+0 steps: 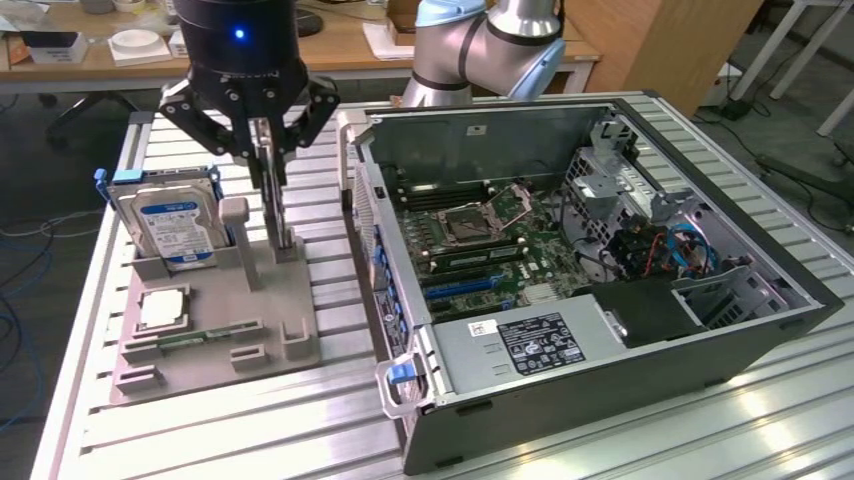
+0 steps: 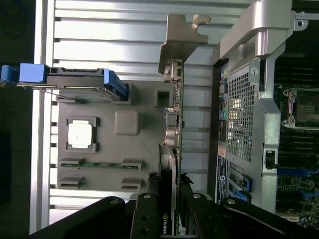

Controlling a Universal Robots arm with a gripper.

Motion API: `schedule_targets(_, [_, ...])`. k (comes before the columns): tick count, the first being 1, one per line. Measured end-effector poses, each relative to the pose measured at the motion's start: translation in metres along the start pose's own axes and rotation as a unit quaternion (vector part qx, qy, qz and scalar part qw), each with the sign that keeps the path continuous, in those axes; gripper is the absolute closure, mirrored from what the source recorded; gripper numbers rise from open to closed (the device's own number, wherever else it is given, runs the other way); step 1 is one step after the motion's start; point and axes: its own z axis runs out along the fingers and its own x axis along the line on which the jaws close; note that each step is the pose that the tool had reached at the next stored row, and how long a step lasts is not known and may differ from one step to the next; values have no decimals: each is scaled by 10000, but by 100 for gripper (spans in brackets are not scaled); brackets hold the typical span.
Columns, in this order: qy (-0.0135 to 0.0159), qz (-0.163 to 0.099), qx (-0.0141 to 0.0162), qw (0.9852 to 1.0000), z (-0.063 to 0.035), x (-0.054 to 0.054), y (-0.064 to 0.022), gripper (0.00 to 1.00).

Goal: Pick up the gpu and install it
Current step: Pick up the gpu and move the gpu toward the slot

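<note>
The hand (image 1: 268, 140) grips the top edge of the upright gpu (image 1: 278, 205), which stands in the grey holder (image 1: 260, 325) at the exterior view's left of the computer case (image 1: 534, 135). So thin a hold could let it tilt, snagging its bracket (image 2: 182, 35).

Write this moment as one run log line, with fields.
fingers: closed on gpu | gpu: upright at grey holder, beside hard drive | case: open, gpu not installed
</note>
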Motion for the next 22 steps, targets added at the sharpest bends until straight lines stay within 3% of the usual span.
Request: schedule_targets(22, [0, 0, -10, 10000, -128, 0, 7, 74])
